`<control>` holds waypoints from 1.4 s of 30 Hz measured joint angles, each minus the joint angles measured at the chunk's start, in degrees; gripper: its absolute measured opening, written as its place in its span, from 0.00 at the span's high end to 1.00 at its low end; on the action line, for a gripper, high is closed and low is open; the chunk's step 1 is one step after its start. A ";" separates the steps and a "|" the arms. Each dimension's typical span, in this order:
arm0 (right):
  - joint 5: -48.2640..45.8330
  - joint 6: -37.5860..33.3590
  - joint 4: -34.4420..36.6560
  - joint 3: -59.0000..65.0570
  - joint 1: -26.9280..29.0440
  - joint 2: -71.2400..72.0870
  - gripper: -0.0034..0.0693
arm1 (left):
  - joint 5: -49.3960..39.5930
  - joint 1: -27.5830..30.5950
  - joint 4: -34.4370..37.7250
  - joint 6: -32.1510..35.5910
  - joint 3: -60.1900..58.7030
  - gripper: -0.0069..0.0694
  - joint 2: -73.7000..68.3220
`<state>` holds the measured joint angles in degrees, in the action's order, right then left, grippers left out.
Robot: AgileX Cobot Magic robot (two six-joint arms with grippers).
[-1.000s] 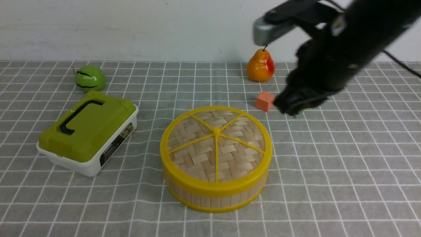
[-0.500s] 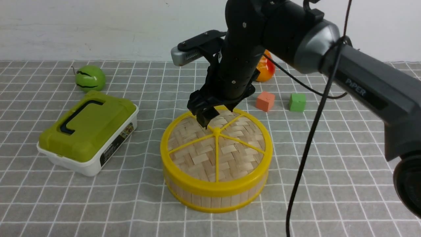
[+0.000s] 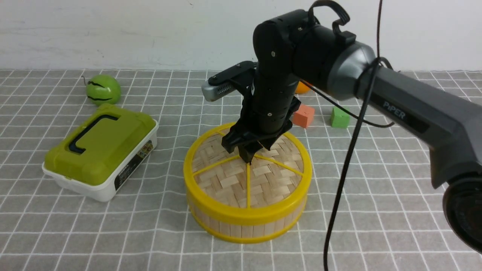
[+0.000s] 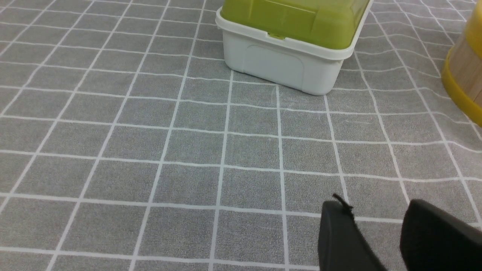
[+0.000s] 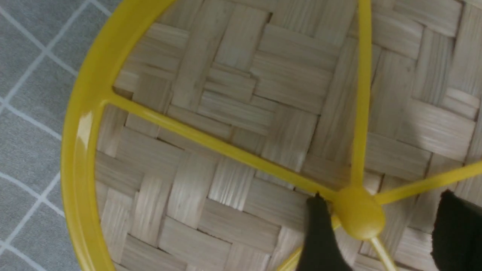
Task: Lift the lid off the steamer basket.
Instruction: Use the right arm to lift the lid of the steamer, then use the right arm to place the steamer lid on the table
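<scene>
Right gripper [image 5: 382, 203] is hovering, jaws apart, straddling the hub [image 5: 357, 218] of the lid [image 3: 233, 177] off-centre; centring before closing is looking wise.

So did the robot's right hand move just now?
Yes. The right hand was beside the orange cube; it has swung to the robot's left and now sits over the yellow hub of the lid.

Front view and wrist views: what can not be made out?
Inside of the round bamboo-slat steamer basket: all views, covered by the flat woven-bamboo lid with yellow spokes.
Orange pear: front view, mostly behind the right arm.
Left gripper: left wrist view, cut by the edge.
</scene>
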<state>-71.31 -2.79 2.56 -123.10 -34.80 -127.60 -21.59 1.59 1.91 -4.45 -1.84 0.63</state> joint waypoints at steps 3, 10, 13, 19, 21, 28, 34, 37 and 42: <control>0.00 0.00 0.54 0.00 0.00 -0.01 0.47 | 0.00 0.00 0.00 0.00 0.00 0.60 0.00; 0.24 0.04 1.60 0.00 0.00 -0.50 0.47 | 0.00 0.00 0.00 0.00 0.00 0.60 0.00; 0.24 0.11 1.67 0.00 0.00 -0.50 0.48 | 0.00 0.00 0.00 0.00 0.00 0.60 0.00; 0.28 0.01 2.05 -0.05 0.00 -0.50 0.65 | 0.00 0.00 0.00 0.00 0.00 0.60 0.00; 1.10 0.01 2.13 -0.31 0.00 -0.50 0.78 | 0.00 0.00 0.00 0.00 0.00 0.60 0.00; 0.73 -0.61 2.07 -0.57 0.00 0.35 0.84 | 0.00 0.00 0.00 0.00 0.00 0.60 0.00; -0.23 -1.69 -1.37 -0.12 0.00 8.77 0.84 | 0.00 0.00 0.00 0.00 0.00 0.60 0.00; -0.23 -2.81 -5.80 0.07 0.16 15.05 0.84 | 0.00 0.00 0.00 0.00 0.00 0.60 0.00; -0.29 -2.39 -7.57 5.46 4.84 26.14 0.84 | 0.00 0.00 0.00 0.00 0.00 0.60 0.00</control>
<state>-71.60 -5.17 -5.01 -117.63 -29.96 -101.47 -21.59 1.59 1.91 -4.45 -1.84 0.63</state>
